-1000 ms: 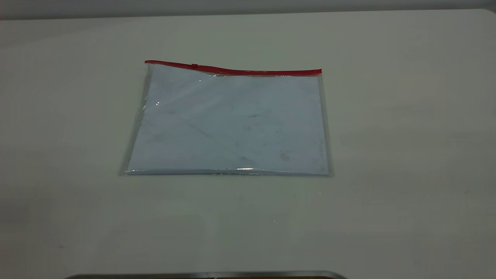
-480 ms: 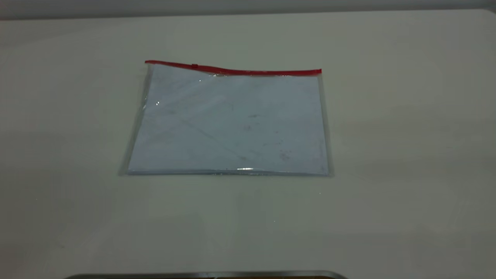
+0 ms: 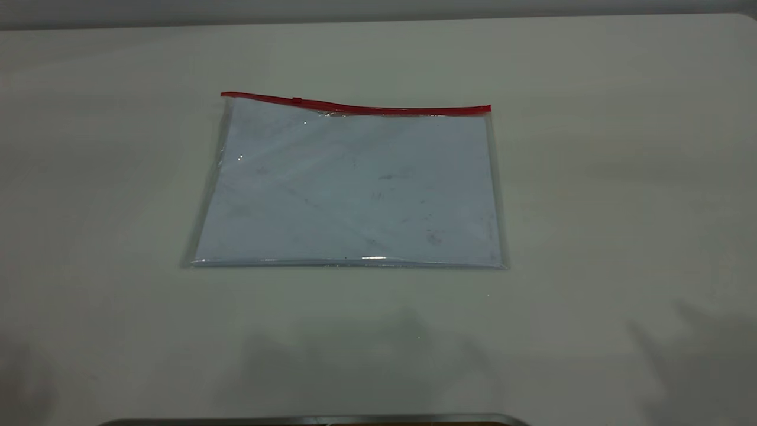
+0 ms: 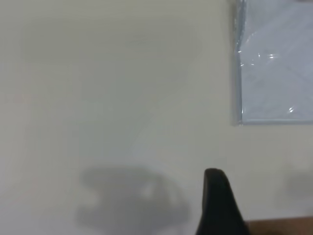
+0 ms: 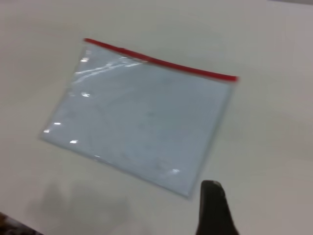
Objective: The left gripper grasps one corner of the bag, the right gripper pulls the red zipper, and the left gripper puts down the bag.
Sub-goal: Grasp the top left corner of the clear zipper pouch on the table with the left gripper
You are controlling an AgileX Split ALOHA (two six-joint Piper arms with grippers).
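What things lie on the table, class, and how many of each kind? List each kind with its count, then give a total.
Clear bag: 1
Total: 1

Clear bag (image 3: 349,186) flat on table (image 3: 621,177), red zipper (image 3: 355,107) apparently closed
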